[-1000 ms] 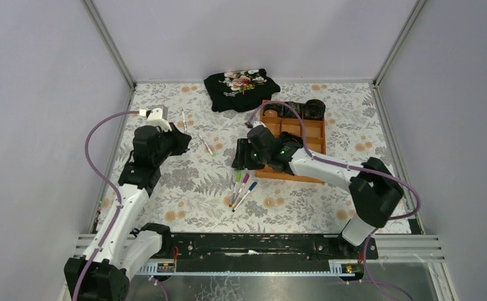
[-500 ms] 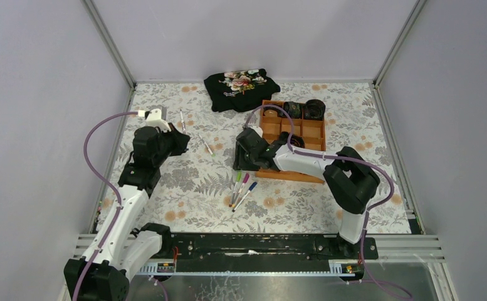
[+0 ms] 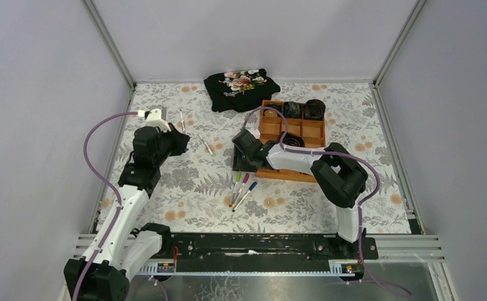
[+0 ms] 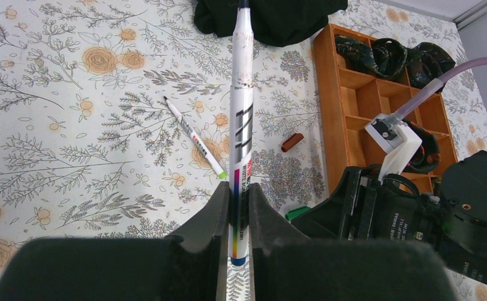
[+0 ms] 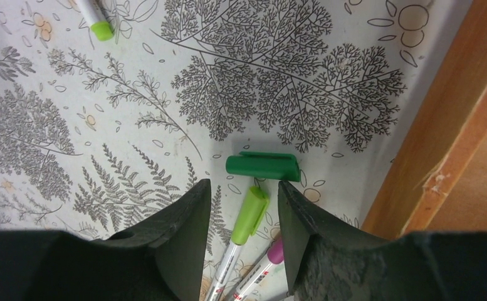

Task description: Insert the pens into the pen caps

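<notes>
left wrist view: a white-barrelled pen (image 4: 240, 119) is pinched between the two fingers of the left end effector (image 4: 234, 200). its barrel runs straight away from the camera toward a black cloth (image 4: 272, 19), and a rainbow stripe shows near the gripped end. a second pen (image 4: 195, 138) lies loose on the floral counter (image 4: 71, 125) just to the left, its dark tip bare. a dark red cap (image 4: 292, 142) lies on the other side, between the held pen and the orange tray (image 4: 323, 113), touching neither.

in the right wrist view a dark green cap (image 5: 262, 166) lies on its side on the counter, just beyond the fingertips of the right end effector (image 5: 243, 188). its fingers are spread and grip nothing. a light-green-capped pen (image 5: 248, 216) lies on the counter in the gap between them, its cap end close under the dark green cap; whether they touch cannot be told. a magenta-capped pen (image 5: 272, 252) lies beside it, and the tray's wall rises at the right.

from above, those two lie fanned together with a blue-capped pen (image 3: 246, 195), on the near side of the tray. dark rolled items (image 3: 303, 110) sit in the tray's far cells, and the cloth lies by the back wall.
</notes>
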`<state>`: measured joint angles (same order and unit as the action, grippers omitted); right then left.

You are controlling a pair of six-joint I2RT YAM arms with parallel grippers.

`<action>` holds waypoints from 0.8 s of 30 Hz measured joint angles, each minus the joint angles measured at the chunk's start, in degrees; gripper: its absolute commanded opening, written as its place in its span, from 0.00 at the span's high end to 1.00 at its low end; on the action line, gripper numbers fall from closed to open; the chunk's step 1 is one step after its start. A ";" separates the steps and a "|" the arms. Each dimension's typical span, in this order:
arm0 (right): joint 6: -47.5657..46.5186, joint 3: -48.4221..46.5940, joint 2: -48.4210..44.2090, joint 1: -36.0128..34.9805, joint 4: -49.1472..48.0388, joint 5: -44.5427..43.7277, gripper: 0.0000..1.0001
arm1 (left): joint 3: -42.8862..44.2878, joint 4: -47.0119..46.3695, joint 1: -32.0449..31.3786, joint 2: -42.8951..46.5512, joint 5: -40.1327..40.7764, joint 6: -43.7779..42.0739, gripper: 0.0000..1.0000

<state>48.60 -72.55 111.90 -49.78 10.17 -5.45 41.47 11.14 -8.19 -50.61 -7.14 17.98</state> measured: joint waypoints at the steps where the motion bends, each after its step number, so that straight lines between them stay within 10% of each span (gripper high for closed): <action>1: 0.00 -0.31 0.39 0.00 0.09 -0.13 0.50 | 0.00 0.00 0.00 0.00 0.04 0.02 1.00; 24: -8.15 -16.63 11.08 -0.35 11.08 -8.59 0.66 | -0.02 0.00 0.00 0.00 0.55 0.00 1.00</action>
<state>40.45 -89.19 122.98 -50.13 21.26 -14.04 41.45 11.14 -8.19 -50.61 -6.59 17.98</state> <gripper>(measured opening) 0.359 0.071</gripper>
